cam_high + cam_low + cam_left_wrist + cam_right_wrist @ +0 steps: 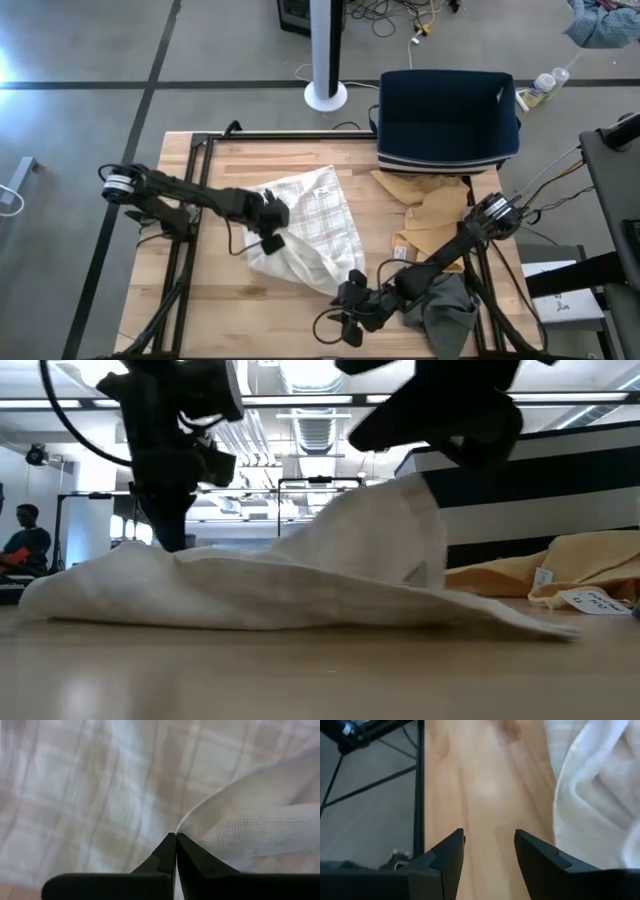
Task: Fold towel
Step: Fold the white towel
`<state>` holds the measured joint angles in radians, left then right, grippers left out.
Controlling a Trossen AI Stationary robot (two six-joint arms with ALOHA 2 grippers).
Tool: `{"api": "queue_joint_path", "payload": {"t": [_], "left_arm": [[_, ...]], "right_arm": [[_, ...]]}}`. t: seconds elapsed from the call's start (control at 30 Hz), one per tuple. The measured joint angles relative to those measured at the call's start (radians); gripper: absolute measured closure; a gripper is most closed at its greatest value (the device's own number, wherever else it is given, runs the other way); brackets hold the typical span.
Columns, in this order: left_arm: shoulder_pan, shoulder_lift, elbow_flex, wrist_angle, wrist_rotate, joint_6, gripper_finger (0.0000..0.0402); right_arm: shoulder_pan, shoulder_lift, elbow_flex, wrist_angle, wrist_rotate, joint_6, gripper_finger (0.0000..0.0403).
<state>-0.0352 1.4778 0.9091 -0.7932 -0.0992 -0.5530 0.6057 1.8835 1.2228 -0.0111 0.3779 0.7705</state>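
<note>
The pale wooden plank surface carries the white checked cloth towel near its middle, lying as a rumpled, roughly triangular heap with one flap thrown over the rest; in the low view it humps up in the middle and does not lie flat. To my eye the folding is only partly done: a first rough turn-over is there, but the edges are not squared and no neat rectangle shows yet, so straightening and at least one more fold seem left.

To the right of it sit a dark blue fabric bin, crumpled tan cloths and a grey cloth, none of them folded.

The left tool is at the towel's left edge, its fingers pressed together with a fold of towel right at their tips; whether cloth is actually pinched I cannot tell. The right tool hovers over bare wood just beside the towel's near corner, fingers apart and holding nothing.
</note>
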Motion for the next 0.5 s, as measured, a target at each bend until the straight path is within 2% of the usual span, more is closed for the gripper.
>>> {"api": "queue_joint_path", "payload": {"t": [0.2, 0.3, 0.5], "left_arm": [[0.018, -0.054, -0.001, -0.03, 0.243, 0.027, 0.0391], [-0.003, -0.097, -0.001, -0.065, 0.323, 0.004, 0.0382], [-0.1, -0.202, -0.001, -0.098, 0.359, -0.169, 0.0354]], "right_arm": [[-0.037, 0.003, 0.0, -0.009, 0.05, -0.029, 0.0231], [-0.053, 0.02, 0.0, -0.015, 0.051, -0.031, 0.023], [-0.061, 0.052, 0.0, -0.016, 0.042, -0.03, 0.023]]}}
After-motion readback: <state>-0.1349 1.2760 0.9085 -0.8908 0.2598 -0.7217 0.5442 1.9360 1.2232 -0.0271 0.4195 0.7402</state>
